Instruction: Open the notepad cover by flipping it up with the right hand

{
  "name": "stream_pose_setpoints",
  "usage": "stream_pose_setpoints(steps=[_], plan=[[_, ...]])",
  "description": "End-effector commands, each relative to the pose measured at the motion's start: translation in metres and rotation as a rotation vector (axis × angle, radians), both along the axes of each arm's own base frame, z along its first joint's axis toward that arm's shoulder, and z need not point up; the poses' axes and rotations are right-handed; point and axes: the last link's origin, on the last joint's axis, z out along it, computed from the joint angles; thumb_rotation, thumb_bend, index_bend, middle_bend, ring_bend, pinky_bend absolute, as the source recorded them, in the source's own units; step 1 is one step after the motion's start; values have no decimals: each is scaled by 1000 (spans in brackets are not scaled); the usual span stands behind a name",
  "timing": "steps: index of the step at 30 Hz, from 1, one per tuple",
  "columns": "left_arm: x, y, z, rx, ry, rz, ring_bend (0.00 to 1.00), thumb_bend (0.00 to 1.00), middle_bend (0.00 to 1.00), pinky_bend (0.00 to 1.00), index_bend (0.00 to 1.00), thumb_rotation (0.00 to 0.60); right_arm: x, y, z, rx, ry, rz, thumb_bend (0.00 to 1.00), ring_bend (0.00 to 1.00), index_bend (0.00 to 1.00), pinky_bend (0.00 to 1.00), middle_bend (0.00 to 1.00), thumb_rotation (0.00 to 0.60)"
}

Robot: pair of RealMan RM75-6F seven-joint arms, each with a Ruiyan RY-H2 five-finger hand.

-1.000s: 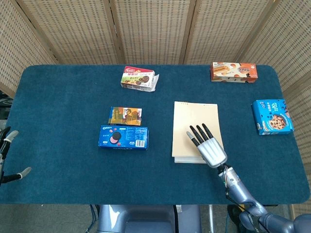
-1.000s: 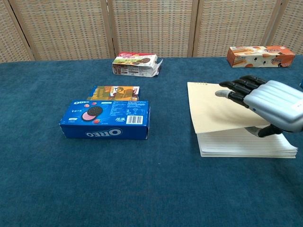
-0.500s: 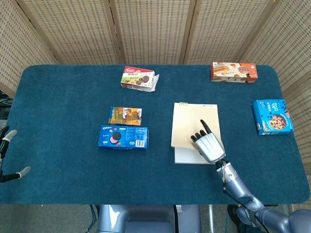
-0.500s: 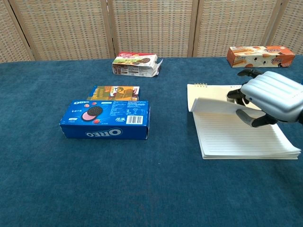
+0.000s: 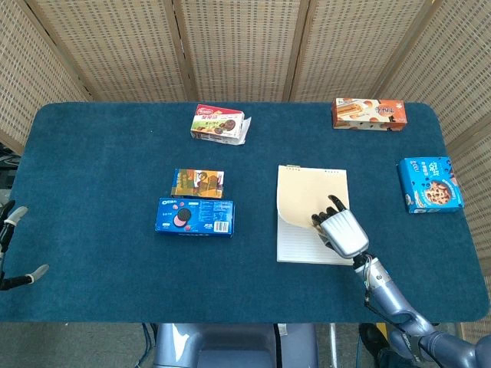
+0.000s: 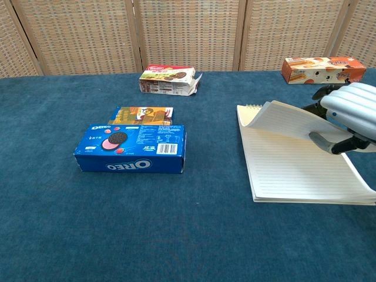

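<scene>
Left of notepad (image 5: 311, 222): Oreo box (image 5: 195, 216).

At the right edge of my frame, my right hand (image 6: 351, 115) holds the notepad cover (image 6: 288, 119) curled up off the lined pages (image 6: 294, 170). An Oreo box (image 6: 132, 148) sits left of center.

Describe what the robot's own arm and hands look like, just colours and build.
The right hand has a smooth silver-grey shell across its back and black fingers with paler tips. Its forearm is metallic blue-grey, with a thin cable running beside the wrist. Of the left hand, only slim dark fingers with pale grey tips show at the frame edge.
</scene>
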Motion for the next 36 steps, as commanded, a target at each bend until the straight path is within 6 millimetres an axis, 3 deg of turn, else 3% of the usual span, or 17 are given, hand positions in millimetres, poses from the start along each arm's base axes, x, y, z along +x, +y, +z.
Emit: stream_pose_setpoints(steps=[1, 11, 16, 24, 28, 33, 36], plan=[[0, 0, 0, 1, -1, 0, 0, 0, 0, 0, 0, 600, -5, 15, 13, 41, 13, 15, 672, 523, 654, 198, 647, 600], [1, -1, 0, -1, -1, -5, 0, 0, 0, 0, 0, 600, -10, 73, 40, 129, 49, 73, 672, 528, 658, 233, 652, 600], [1, 0, -1, -9, 2, -4, 0, 0, 0, 0, 0, 600, 4, 72, 51, 98, 36, 93, 672, 529, 658, 237, 652, 600], [-4, 7, -1, -13, -2, 25, 0, 0, 0, 0, 0, 600, 51, 4, 63, -34, 102, 108, 672, 529, 658, 236, 652, 600], [-9, 16, 0, -13, -11, 64, 0, 0, 0, 0, 0, 600, 91, -51, 67, -118, 204, 138, 672, 529, 658, 236, 652, 600], [-18, 32, 1, -10, -15, 117, 0, 0, 0, 0, 0, 600, 123, -118, 67, -181, 353, 121, 672, 529, 658, 237, 652, 600], [-23, 39, 3, -7, -20, 145, 0, 0, 0, 0, 0, 600, 134, -149, 68, -234, 435, 120, 672, 529, 658, 236, 653, 600]])
